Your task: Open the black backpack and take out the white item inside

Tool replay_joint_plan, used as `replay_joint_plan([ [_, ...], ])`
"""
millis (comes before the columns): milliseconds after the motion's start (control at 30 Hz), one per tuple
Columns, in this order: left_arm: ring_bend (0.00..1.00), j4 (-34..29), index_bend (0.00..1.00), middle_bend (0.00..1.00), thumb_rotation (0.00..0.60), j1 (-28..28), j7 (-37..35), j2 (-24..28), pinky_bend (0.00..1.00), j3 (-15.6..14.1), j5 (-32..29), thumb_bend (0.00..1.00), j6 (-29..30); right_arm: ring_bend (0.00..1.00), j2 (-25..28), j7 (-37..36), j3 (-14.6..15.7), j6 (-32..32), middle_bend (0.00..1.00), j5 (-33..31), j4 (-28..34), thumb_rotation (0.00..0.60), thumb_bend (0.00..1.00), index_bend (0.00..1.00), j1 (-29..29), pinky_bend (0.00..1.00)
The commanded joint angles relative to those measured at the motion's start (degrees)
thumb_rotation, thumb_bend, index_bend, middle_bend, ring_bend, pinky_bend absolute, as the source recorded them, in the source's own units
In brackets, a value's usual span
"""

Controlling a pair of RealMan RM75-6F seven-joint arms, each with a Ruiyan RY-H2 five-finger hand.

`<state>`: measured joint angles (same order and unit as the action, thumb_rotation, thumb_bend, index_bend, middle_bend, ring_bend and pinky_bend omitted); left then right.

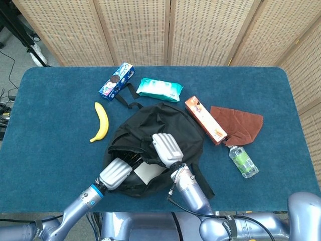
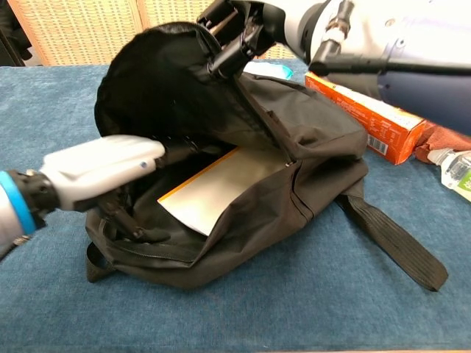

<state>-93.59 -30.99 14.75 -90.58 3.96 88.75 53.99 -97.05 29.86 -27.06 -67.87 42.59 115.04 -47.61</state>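
Observation:
The black backpack lies at the table's front middle with its main compartment open. My right hand grips the front flap and holds it raised, as the chest view shows at the right hand. Inside lies the white item, flat, with an orange edge; from the head view the white item is partly covered. My left hand reaches into the opening, fingers stretched under the flap just above the white item, thumb spread low. I see nothing held in the left hand.
A banana lies left of the backpack. A cookie box and a teal wipes pack sit behind it. An orange box, a brown cloth and a bottle lie right. A strap trails front right.

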Motion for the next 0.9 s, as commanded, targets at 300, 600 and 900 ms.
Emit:
replay_joint_plan([
  [300, 0.0, 6.99, 0.0, 0.0, 0.6, -2.8, 6.37, -7.07, 0.0, 1.11, -5.13, 0.15, -0.98, 0.46, 4.53, -0.35, 0.23, 0.06, 0.6, -1.64, 3.36, 0.6, 0.46, 0.63, -1.27, 0.38],
  [600, 0.0, 11.48, 0.0, 0.0, 0.6, -3.97, 8.15, -10.94, 0.0, 1.44, -7.25, 0.15, -0.11, 0.46, 6.27, -1.04, 0.57, -0.45, 0.6, -2.32, 4.83, 0.6, 0.47, 0.64, -2.75, 0.38],
  [900, 0.0, 15.89, 0.0, 0.0, 0.6, -5.94, 8.74, -14.55, 0.0, 1.78, -7.35, 0.18, 0.25, 0.46, 7.03, -1.59, 1.57, -1.5, 0.6, -3.0, 6.28, 0.6, 0.47, 0.64, -3.88, 0.38],
])
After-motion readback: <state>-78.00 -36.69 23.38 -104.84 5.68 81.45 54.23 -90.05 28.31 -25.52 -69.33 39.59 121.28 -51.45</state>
